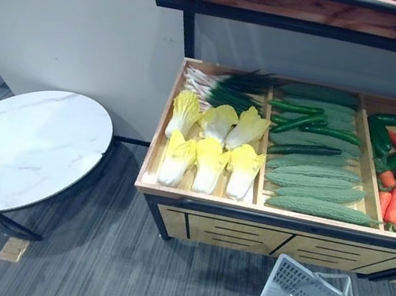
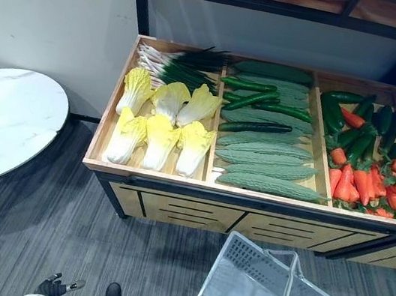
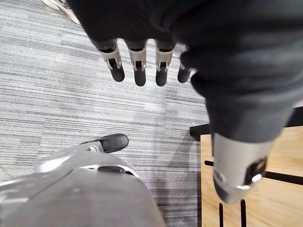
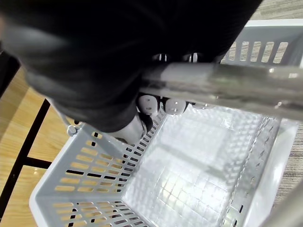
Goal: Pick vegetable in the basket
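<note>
Our right hand (image 4: 118, 61) has its fingers (image 4: 149, 104) curled tight round the metal handle (image 4: 227, 87) of a pale grey plastic basket (image 4: 94, 179). The basket hangs from that hand above the grey carpet (image 2: 30, 241), just in front of the bench, and its gridded bottom and slotted walls are in plain sight.

Our left hand (image 3: 139, 66) hangs low at our side over the carpet, with its fingers straight and slightly apart, well away from the basket.

Ahead of us stands a wooden produce bench (image 2: 177, 182) with its top divided into compartments, and all the vegetables lie there.

- **Left compartment:** six pale yellow napa cabbages (image 2: 161, 119) lie in two rows, with a bunch of scallions (image 2: 174, 64) behind them.
- **Middle compartment:** dark green cucumbers (image 2: 255, 101) lie on top of long, pale green bitter gourds (image 2: 270, 171).
- **Right compartment:** orange carrots (image 2: 363, 183) sit at the front, with dark green peppers (image 2: 369, 123) behind.

To the left of the bench, near the wall, stands a round white marble-topped table (image 1: 23, 145).
</note>
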You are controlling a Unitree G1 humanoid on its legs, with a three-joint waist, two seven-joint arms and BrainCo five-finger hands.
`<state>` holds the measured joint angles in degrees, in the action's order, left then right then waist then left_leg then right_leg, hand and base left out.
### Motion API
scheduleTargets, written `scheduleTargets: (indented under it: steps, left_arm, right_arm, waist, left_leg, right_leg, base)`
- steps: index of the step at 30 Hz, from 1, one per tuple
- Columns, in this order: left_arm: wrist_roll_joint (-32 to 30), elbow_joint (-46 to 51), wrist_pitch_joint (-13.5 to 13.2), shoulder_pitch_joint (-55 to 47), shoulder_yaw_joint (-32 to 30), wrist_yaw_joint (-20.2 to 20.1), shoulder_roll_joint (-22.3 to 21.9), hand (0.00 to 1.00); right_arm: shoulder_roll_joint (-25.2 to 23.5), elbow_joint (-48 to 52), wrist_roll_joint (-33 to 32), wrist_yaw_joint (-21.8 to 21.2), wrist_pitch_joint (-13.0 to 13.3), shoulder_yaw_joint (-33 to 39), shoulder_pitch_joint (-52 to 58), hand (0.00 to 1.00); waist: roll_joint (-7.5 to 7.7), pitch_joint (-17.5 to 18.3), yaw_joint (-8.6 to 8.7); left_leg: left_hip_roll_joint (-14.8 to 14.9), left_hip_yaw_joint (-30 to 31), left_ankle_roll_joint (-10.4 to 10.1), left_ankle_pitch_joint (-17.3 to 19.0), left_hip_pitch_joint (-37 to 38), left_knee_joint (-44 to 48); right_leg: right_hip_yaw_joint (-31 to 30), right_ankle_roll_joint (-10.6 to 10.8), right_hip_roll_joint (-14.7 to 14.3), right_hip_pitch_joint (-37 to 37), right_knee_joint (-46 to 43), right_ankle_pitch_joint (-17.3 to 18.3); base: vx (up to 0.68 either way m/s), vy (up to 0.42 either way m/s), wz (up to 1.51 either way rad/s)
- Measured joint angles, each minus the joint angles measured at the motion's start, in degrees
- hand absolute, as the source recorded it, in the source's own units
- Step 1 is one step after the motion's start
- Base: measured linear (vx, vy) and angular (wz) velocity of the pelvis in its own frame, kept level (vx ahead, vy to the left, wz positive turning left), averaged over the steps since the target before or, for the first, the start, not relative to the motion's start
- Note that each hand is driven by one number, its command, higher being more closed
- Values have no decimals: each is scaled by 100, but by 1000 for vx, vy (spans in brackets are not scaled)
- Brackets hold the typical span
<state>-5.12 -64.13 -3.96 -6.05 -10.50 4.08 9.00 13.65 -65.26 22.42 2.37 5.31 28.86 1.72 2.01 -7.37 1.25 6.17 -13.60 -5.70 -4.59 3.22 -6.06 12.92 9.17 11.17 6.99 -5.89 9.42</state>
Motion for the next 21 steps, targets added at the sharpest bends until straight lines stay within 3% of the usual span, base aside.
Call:
scheduleTargets:
  steps: [21]
  left_arm:
    - [-15,-75,-91,175,-136,23,-17,0]
  right_arm:
    - [-212,-82,-262,114,-7,223,46,100]
  waist:
    - [-31,55,10]
  left_leg:
    - [145,-672,-91,70,296,-4]
  right_leg:
    - [-562,-15,-122,-78,-16,-10]
  base:
    - [3,-6,-14]
